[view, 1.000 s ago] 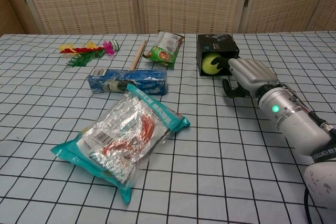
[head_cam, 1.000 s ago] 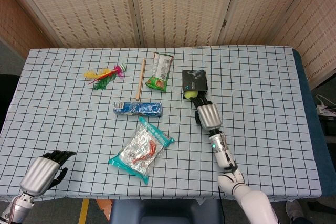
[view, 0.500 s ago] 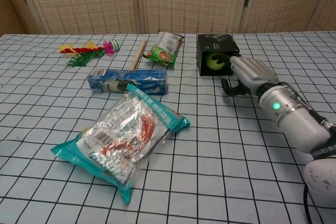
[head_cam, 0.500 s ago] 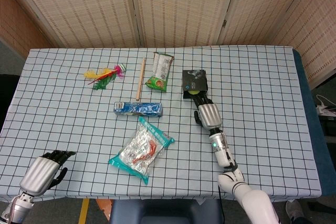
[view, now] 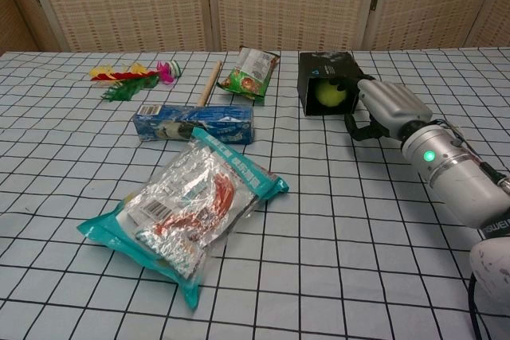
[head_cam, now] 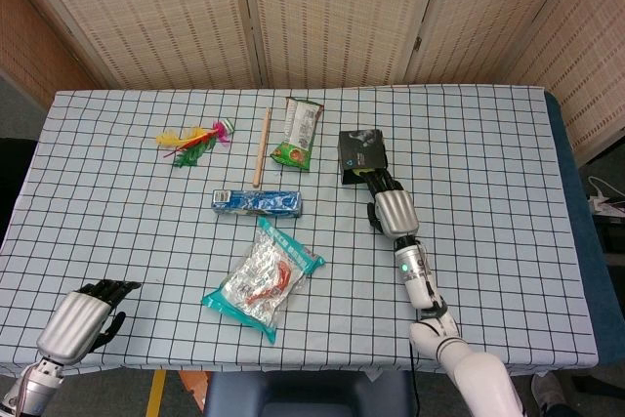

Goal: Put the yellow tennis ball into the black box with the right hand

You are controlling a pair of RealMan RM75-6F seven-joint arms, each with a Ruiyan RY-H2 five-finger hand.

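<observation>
The yellow tennis ball [view: 326,95] now sits deeper inside the black box [view: 327,67] than a second ago. My right hand [view: 388,106] has shifted right, fingers at the opening; whether they still touch the ball I cannot tell. My left hand [head_cam: 86,318] rests curled and empty, wholly in view at the worktop [head_cam: 488,192] corner.

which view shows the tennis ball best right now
The chest view: the yellow tennis ball sits plainly inside the open mouth of the black box. In the head view the right hand and the box hide it.

Right hand [view: 390,107] hides its fingertips; left forearm cut off below.
</observation>
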